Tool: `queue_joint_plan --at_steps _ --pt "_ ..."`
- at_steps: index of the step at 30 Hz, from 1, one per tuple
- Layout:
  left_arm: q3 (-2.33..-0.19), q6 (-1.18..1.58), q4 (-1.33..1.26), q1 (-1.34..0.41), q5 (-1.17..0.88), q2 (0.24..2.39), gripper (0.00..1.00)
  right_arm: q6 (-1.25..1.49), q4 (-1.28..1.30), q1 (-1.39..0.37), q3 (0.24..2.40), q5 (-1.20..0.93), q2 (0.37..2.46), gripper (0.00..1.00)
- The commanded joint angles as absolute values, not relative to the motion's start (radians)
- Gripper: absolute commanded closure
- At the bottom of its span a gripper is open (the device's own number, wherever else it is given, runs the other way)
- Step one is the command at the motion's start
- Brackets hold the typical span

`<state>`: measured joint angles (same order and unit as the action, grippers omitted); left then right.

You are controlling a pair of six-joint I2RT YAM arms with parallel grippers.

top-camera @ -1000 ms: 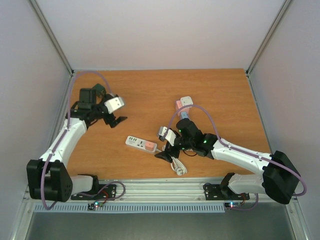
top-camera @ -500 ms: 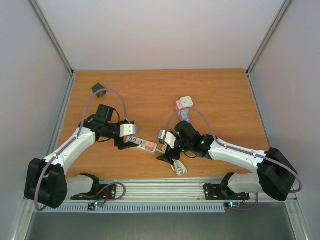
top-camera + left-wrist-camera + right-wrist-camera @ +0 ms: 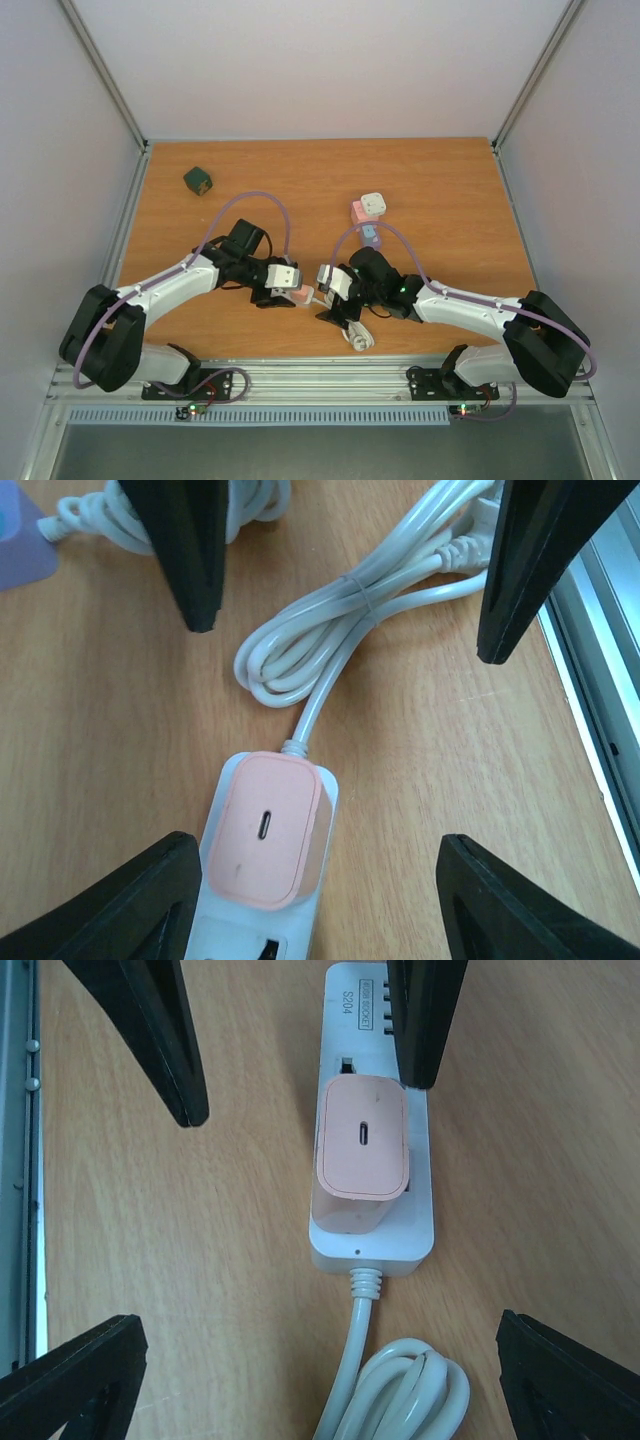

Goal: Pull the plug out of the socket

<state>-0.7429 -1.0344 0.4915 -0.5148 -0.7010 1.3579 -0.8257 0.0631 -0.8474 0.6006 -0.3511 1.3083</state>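
Top view: the pink rectangular plug (image 3: 302, 293) lies centre frame, with the left gripper (image 3: 281, 296) directly over it and the right gripper (image 3: 332, 308) just beside. Left wrist: jaws apart, plug (image 3: 265, 842) lower left, seated in the white plastic power strip (image 3: 322, 880), which runs down-frame. Right wrist: jaws apart, strip vertical, plug (image 3: 362, 1150) face-up at upper centre, so the pull likely goes toward the camera.

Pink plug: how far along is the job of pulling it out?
Done: nothing; the pink plug sits in the power strip. In hand: left gripper and right gripper hover open around it, neither gripping. Remaining: grip plug, hold strip, pull.
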Motion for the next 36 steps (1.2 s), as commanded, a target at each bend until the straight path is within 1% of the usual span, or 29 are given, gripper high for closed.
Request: queue_joint_plan --at_steps 1,6,14,19,24,31,36 --pt "-0.761 -1.036 0.427 -0.529 -0.688 1.399 0.36 -0.879 -0.044 -0.847 0.563 -0.351 1.316 0.04" --pt "-0.767 -1.048 0.402 -0.535 -0.676 1.446 0.40 -0.896 -0.117 -0.847 0.532 -0.385 1.324 0.05" --pt "-0.768 -1.076 0.416 -0.535 -0.665 1.450 0.62 -0.906 -0.227 -0.846 0.523 -0.424 1.393 0.08" --pt "-0.739 -1.083 0.420 -0.525 -0.645 1.416 0.71 -0.895 -0.338 -0.846 0.529 -0.428 1.464 0.12" --pt "-0.720 -1.107 0.442 -0.464 -0.681 1.380 0.75 -0.888 -0.442 -0.847 0.540 -0.431 1.542 0.14" --pt "-0.688 -1.124 0.426 -0.434 -0.729 1.366 0.76 -0.875 -0.476 -0.847 0.610 -0.446 1.658 0.20" --pt "-0.674 -1.140 0.422 -0.426 -0.726 1.377 0.76 -0.895 -0.492 -0.850 0.642 -0.466 1.728 0.23"
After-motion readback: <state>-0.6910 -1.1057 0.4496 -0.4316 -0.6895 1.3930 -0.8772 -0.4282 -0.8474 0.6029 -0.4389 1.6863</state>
